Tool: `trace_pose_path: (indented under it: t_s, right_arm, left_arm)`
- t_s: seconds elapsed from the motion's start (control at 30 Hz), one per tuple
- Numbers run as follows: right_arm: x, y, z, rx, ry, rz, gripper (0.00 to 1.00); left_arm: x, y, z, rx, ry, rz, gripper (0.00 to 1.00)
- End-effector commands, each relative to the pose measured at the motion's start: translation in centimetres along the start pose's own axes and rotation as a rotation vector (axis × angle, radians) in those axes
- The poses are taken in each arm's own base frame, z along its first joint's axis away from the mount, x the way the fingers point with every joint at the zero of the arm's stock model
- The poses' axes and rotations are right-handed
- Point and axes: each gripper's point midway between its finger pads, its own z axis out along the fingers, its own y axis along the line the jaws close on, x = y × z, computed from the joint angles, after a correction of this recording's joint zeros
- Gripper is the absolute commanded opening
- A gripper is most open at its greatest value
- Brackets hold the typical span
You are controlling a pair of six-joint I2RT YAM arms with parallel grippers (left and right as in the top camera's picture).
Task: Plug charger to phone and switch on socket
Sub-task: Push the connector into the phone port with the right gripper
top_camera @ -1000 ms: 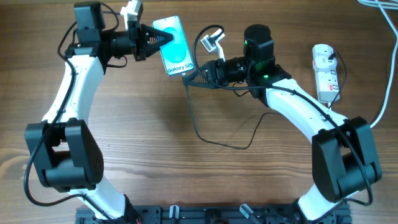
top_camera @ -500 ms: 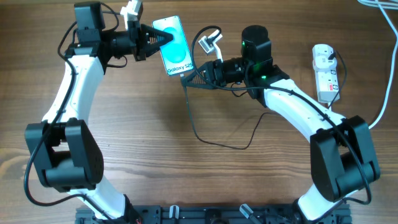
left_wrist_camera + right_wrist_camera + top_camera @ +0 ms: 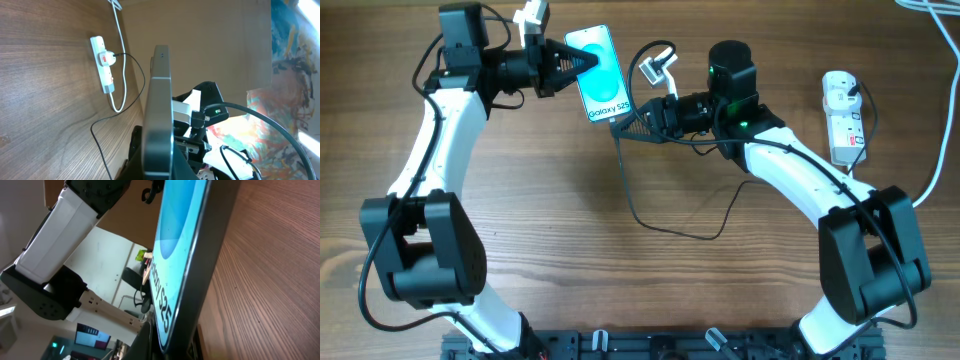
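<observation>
While phone (image 3: 602, 70) is clamped at its long edge by left gripper (image 3: 580, 62), charger (image 3: 660, 228) tip end pinched in right gripper (image 3: 623, 122) at phone's lower end, seating not discernible, cable looped on table (image 3: 570, 200), socket (image 3: 844, 120) laid far right, well apart.

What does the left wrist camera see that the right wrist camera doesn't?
Only the left wrist view: the socket with its red switch, and the charger cable running from it. Only the right wrist view: the phone's blue screen and its lettering. Both: the phone, edge-on from the left wrist, and the wooden table.
</observation>
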Motion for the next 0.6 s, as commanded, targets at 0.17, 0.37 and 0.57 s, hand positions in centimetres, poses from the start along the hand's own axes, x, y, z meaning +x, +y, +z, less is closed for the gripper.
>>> trace_pose_path:
  t_s: [0.17,0.37,0.57]
  right_arm:
    - [-0.1,-0.9,0.1,0.017,-0.016,0.028,0.04]
    - [-0.4,-1.1,0.1,0.027,-0.029,0.052,0.04]
    - [-1.4,0.0,0.0,0.007,-0.058,0.020,0.04]
  left_arm:
    - [0.7,-2.2,-0.2,0.055,0.035,0.064,0.04]
    - [1.1,-2.7,-0.2,0.086,0.057,0.096,0.04]
    - [1.2,-2.8,-0.1,0.093,0.066,0.097,0.04]
